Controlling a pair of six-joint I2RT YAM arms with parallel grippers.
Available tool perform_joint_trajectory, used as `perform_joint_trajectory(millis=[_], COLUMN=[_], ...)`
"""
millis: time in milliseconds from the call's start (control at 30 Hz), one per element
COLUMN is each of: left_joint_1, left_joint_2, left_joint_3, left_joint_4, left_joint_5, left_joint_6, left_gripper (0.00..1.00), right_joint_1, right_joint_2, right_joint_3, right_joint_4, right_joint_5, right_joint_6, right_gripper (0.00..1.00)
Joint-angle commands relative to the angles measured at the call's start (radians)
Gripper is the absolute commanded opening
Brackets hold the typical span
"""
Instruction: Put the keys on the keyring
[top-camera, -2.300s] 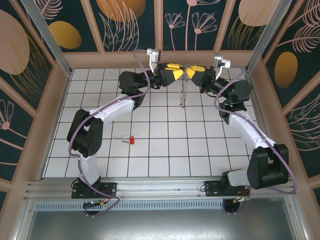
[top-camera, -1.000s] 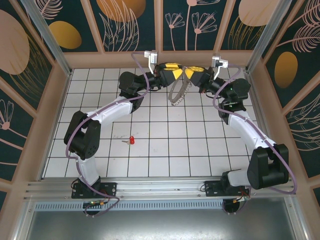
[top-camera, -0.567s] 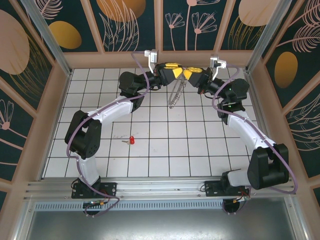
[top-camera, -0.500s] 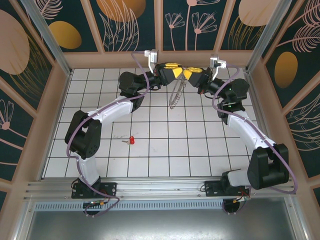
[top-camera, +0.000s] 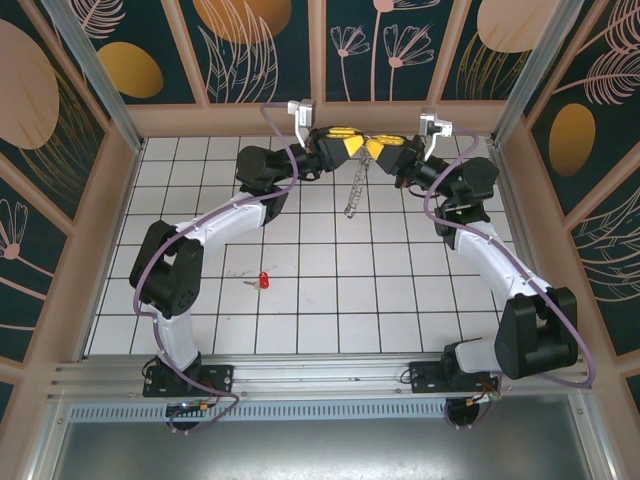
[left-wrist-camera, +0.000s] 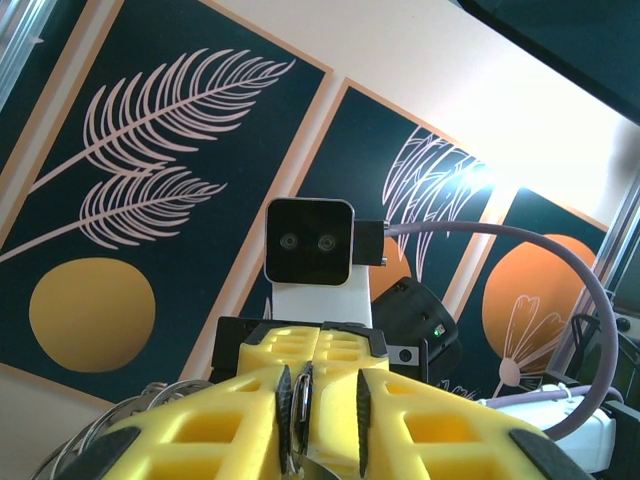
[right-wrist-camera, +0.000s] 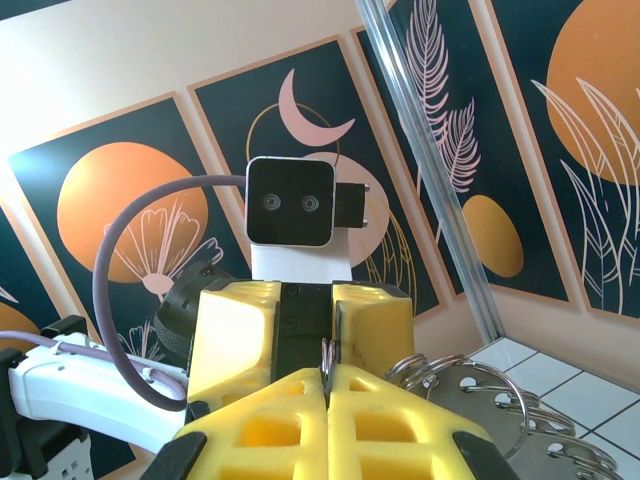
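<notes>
Hanging from the point where the two claws meet above the far middle of the tiled table (top-camera: 300, 320), the keyring (top-camera: 352, 190) is seen as a limp strand of silvery loops drooping toward the tiles. The right gripper (top-camera: 378, 148) is pressed fully closed, and in its wrist view a thin wire of the hoop is pinched between the yellow fingers (right-wrist-camera: 250, 400). The left gripper (top-camera: 350, 142) is drawn narrow, with a metal loop standing in the slim gap; whether it truly bites cannot be told. The red-headed key (top-camera: 262, 281) is left flat on the table, well apart from both claws, toward the near left. Its long axis is laid roughly across the table, blade to the left and head to the right. The left arm is judged the nearer, so the pickup would likely fall to it while the ring is kept up by the right.
</notes>
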Motion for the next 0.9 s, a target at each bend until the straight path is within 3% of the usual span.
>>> perform_joint_trajectory(millis=[0, 200, 467, 567, 667, 700, 767, 867], left_joint_1=[-0.006, -0.012, -0.013, -0.013, -0.013, -0.014, -0.012, -0.008], left_joint_2=[0.009, 0.012, 0.02, 0.009, -0.023, -0.039, -0.066, -0.095], left_joint_3=[-0.005, -0.006, 0.014, 0.018, 0.033, 0.041, 0.059, 0.107], left_joint_4=[0.062, 0.058, 0.047, 0.004, -0.14, -0.217, -0.361, -0.568], left_joint_5=[0.031, 0.031, 0.035, 0.037, 0.049, 0.051, 0.058, 0.068], left_joint_6=[-0.013, -0.01, -0.004, 0.034, 0.163, 0.227, 0.346, 0.515], left_gripper=[0.27, 0.24, 0.01, 0.0, 0.0, 0.0, 0.0, 0.0], right_joint_1=[0.007, 0.009, 0.008, 0.004, -0.028, -0.042, -0.072, -0.112], right_joint_2=[0.008, 0.011, 0.005, 0.002, -0.011, -0.02, -0.046, -0.09], right_joint_3=[0.042, 0.042, 0.039, 0.05, 0.046, 0.037, 0.02, -0.001], right_joint_4=[0.071, 0.073, 0.055, 0.004, -0.061, -0.07, -0.099, -0.167], right_joint_5=[0.006, 0.004, 0.002, 0.009, 0.018, 0.018, 0.017, 0.003], right_joint_6=[0.002, 0.003, -0.004, -0.025, -0.036, -0.033, -0.037, -0.063], right_gripper=[0.0, 0.0, 0.0, 0.0, 0.37, 0.44, 0.52, 0.55])
